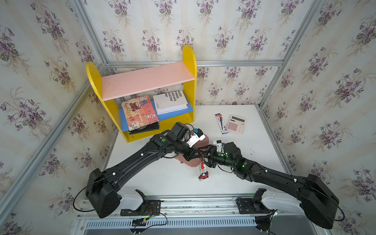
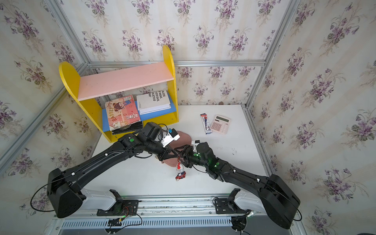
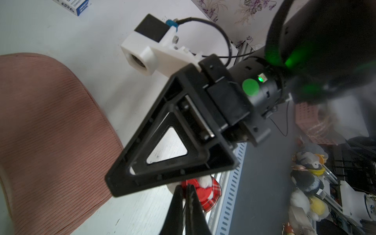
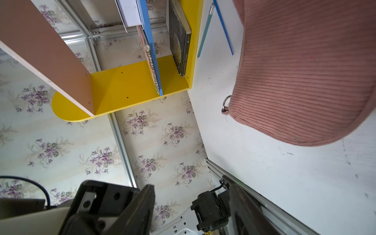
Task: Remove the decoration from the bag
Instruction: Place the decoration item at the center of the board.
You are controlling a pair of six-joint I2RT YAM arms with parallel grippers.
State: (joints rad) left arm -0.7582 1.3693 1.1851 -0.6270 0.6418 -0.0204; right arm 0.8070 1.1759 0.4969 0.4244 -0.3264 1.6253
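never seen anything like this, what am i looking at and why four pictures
Two black robot arms work over a white table. Two pictures look down from above; two come from cameras on the wrists. On the table lie a pink bag, a calculator and a pen box; a cat charm hangs in the air below the left fingertips; a yellow shelf holds books. The left fingers are shut on the charm's loop. The right fingers are open and empty.

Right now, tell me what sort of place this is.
Probably a robot test cell dressed as a study corner: floral wallpaper on an aluminium frame, a yellow bookshelf with books, a calculator on the white table.
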